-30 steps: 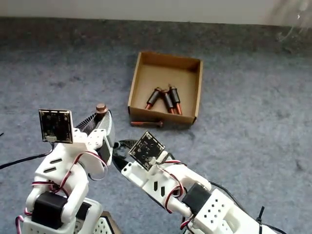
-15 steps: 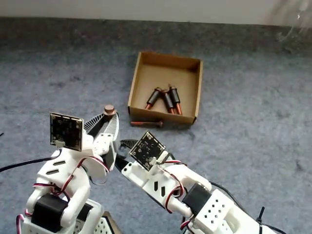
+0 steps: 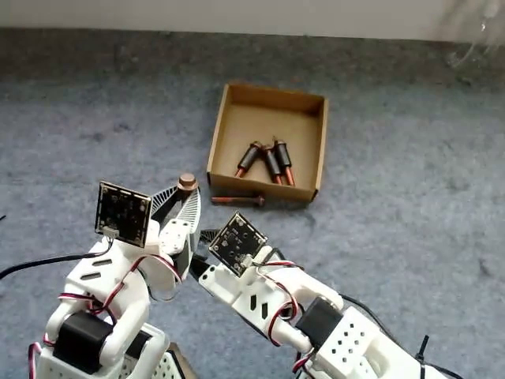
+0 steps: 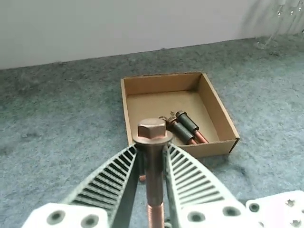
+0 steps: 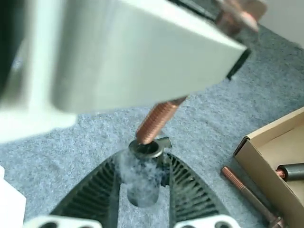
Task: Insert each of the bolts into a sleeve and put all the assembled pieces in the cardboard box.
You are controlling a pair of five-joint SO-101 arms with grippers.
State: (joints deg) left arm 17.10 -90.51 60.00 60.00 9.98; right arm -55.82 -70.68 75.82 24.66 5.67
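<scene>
Left gripper (image 4: pixel 151 148) is pinching a bolt (image 4: pixel 151 161) by the shank, head pointing up. The threaded tip sits right at the mouth of a sleeve (image 5: pixel 141 183), which the right gripper (image 5: pixel 144 156) clamps, near the box. Three assembled pieces (image 3: pixel 267 162) lie inside the box. A loose bolt (image 3: pixel 237 200) lies on the tabletop (image 3: pixel 410 205), just beside the box's wall.

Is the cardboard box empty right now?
No, three assembled pieces lie side by side on the floor of the cardboard box.
</scene>
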